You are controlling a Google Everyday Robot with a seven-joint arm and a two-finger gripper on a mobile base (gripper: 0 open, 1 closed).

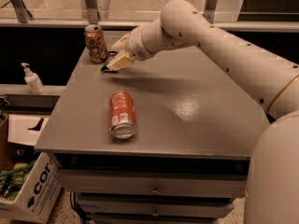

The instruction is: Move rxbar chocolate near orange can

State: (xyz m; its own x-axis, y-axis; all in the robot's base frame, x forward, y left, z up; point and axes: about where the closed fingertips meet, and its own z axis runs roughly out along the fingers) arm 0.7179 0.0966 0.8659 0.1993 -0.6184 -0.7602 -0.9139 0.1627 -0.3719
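Observation:
The orange can (96,43) stands upright at the table's far left corner, dull brownish-orange with a silver top. My gripper (113,65) is just to its right, low over the table, with its cream fingers (120,59) pointing down and left. A small dark piece of the rxbar chocolate (108,69) shows at the fingertips, touching or almost touching the tabletop a short way from the can's base. The fingers are opening to let go of the bar, and most of it is hidden by them.
A brighter red-orange can (122,114) with a white label lies on its side near the front of the grey table (187,106). A white pump bottle (32,79) stands on a ledge to the left. A cardboard box (32,190) sits on the floor at lower left.

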